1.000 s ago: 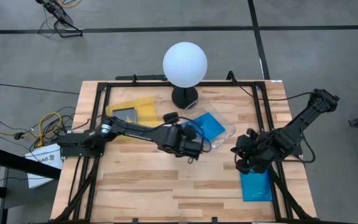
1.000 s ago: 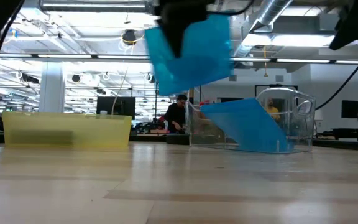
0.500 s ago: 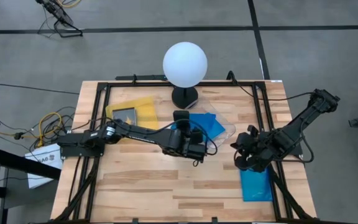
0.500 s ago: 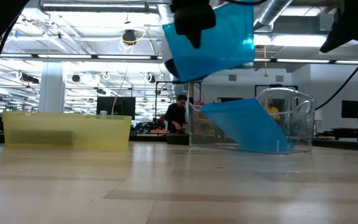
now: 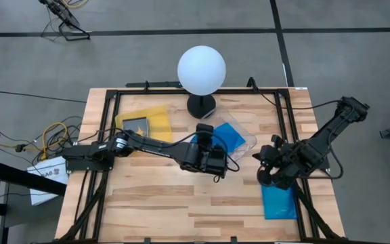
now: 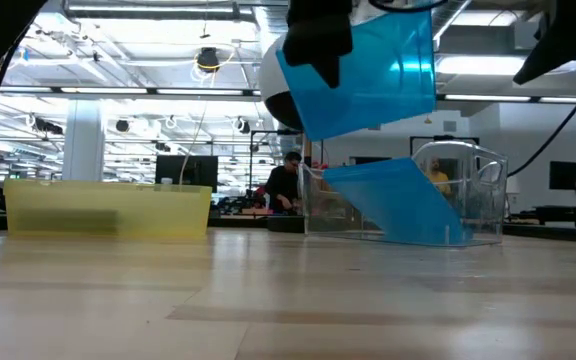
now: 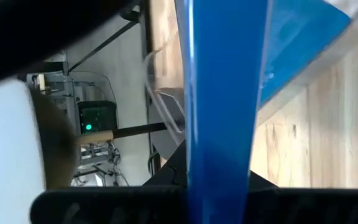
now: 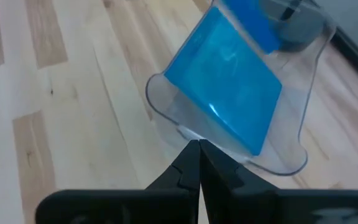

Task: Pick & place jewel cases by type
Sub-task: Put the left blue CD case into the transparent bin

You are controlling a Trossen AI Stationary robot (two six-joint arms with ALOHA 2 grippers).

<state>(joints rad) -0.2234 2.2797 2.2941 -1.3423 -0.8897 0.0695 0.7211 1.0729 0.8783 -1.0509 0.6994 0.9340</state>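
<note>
No writing can be read on any of the things. A blue jewel case is held clamped in the left tool, well above the surface, beside the near edge of the clear tray. In the low view the case is seen tilted, hanging over the tray; in the left wrist view it is seen edge-on as a narrow blue band between the fingers. The left arm is stretched from the left side across the middle of the surface. A second blue case is leaned slantwise in the clear tray, as the right wrist view also shows. A dark case lies in the yellow tray, seen only from above. A third blue case lies flat near the right front corner. The right tool is held high beside that case, its fingers pressed together on nothing.
</note>
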